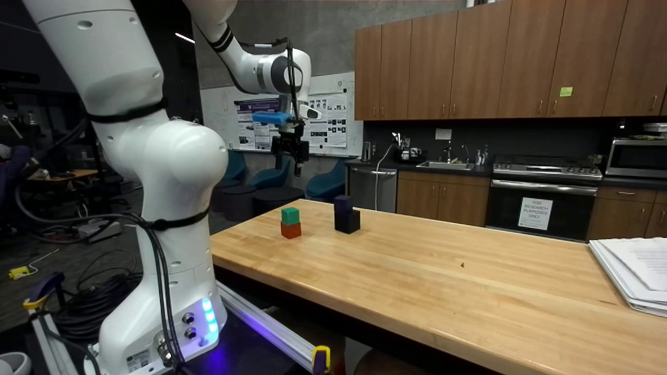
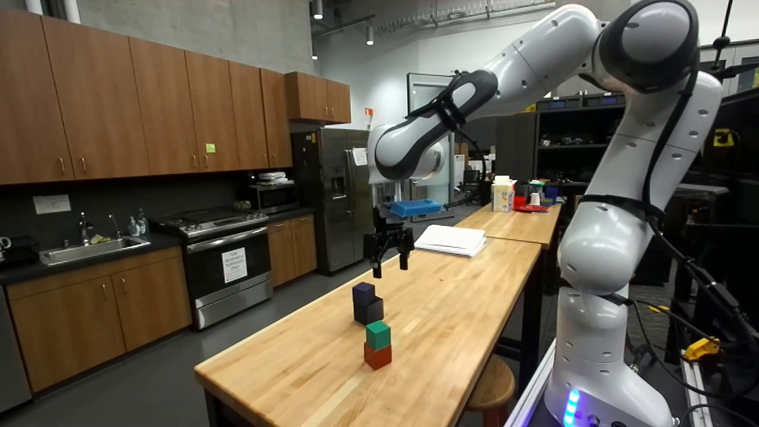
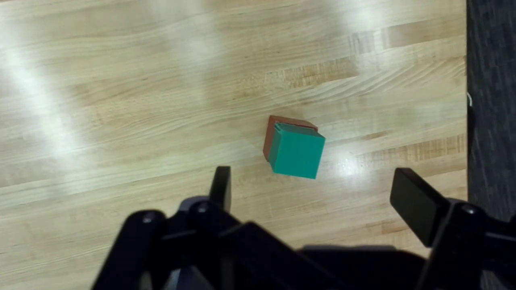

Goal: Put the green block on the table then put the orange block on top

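The green block (image 1: 290, 215) sits on top of the orange block (image 1: 291, 230) in both exterior views. The orange block rests on the wooden table (image 1: 443, 276). In the wrist view the green block (image 3: 299, 155) covers most of the orange block (image 3: 269, 141), which shows along its left and upper edges. My gripper (image 2: 390, 271) is open and empty, in the air well above the stack. In the wrist view the gripper's fingers (image 3: 316, 193) stand wide apart, with the stack beyond and a little above the gap between the tips.
A black cube (image 1: 347, 222) with a smaller dark-blue cube (image 1: 343, 203) on it stands beside the stack. A pile of papers (image 2: 452, 240) lies farther along the table. A stool (image 2: 494, 382) stands beside the table near the robot base.
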Robot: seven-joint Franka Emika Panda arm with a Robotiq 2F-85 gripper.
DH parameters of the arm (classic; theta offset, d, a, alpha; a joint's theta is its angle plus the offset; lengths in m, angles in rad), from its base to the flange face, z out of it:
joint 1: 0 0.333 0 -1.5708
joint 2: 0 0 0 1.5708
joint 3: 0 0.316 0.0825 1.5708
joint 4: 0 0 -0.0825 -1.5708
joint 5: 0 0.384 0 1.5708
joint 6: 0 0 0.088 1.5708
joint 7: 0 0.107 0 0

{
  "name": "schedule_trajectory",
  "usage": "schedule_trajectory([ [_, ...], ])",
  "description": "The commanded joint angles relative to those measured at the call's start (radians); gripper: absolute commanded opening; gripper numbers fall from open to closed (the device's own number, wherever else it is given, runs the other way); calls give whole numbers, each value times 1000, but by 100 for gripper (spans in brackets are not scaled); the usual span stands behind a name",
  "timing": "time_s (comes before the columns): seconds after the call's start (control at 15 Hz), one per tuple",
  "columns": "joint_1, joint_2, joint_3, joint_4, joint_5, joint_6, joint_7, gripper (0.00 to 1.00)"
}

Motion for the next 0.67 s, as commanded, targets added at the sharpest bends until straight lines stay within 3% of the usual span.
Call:
schedule_trajectory([
  [0.0,27,53,28,-12,29,94,41,100],
  [0.6,49,185,43,-35,6,264,21,100],
])
